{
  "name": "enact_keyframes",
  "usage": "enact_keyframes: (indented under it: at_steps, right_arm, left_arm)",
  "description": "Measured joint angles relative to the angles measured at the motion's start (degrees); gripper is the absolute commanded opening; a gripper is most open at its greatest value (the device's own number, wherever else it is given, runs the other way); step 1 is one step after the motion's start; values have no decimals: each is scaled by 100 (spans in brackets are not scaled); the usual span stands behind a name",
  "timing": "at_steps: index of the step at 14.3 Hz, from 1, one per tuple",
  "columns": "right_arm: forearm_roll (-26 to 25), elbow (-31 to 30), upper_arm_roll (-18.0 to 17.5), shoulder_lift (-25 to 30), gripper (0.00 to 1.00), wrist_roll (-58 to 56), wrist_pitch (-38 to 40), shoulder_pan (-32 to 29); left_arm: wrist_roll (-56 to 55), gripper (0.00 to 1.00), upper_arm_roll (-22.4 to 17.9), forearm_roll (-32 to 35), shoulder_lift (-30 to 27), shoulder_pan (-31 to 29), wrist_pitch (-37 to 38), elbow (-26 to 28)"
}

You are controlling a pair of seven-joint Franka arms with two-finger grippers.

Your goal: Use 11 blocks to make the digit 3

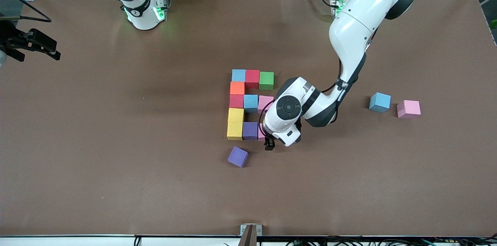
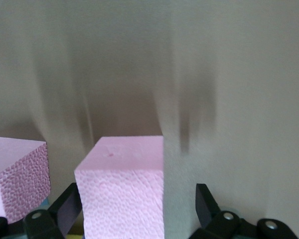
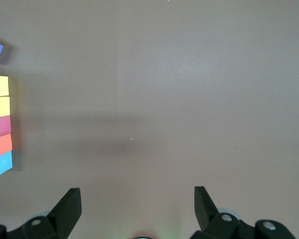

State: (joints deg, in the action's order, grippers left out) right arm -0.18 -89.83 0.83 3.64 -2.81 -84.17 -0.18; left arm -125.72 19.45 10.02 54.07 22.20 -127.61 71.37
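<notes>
The digit 3 [image 1: 236, 101] is a figure of blocks near the table's middle, with three bars joined by one straight side. Light blue [image 1: 238, 75], red [image 1: 252, 78] and green [image 1: 266, 80] blocks form the bar farthest from the front camera. In the nearest bar a pink block [image 1: 261, 134] lies beside a purple one [image 1: 250, 130], mostly hidden under the left arm. My left gripper [image 1: 269, 145] is low around this pink block [image 2: 122, 189]. It is open, and one finger [image 2: 204, 199] stands clear of the block. My right gripper [image 3: 137, 204] waits open with nothing in it, off at the right arm's end of the table.
A loose purple block [image 1: 237, 156] lies a little nearer to the front camera than the figure. Loose light blue [image 1: 379, 102] and pink [image 1: 408, 108] blocks sit toward the left arm's end. In the left wrist view, the middle bar's pink block [image 2: 17, 174] shows beside the one between the fingers.
</notes>
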Motion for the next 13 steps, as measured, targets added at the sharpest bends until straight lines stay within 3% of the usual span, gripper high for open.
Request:
enact_keyframes:
  at_steps: [4,7,13]
  right_arm:
    - [0,0,-5,0,100,0,0,1]
    - [0,0,-13,0,100,0,0,4]
    - [0,0,-17,0,100,-1,0,4]
  left_arm:
    - [186,100,4,158,-248,5,86,-61]
    - [534,100,49,546,-517,13,562,-68]
    - [2010,100,45,562,-1438,-178,1719,-93]
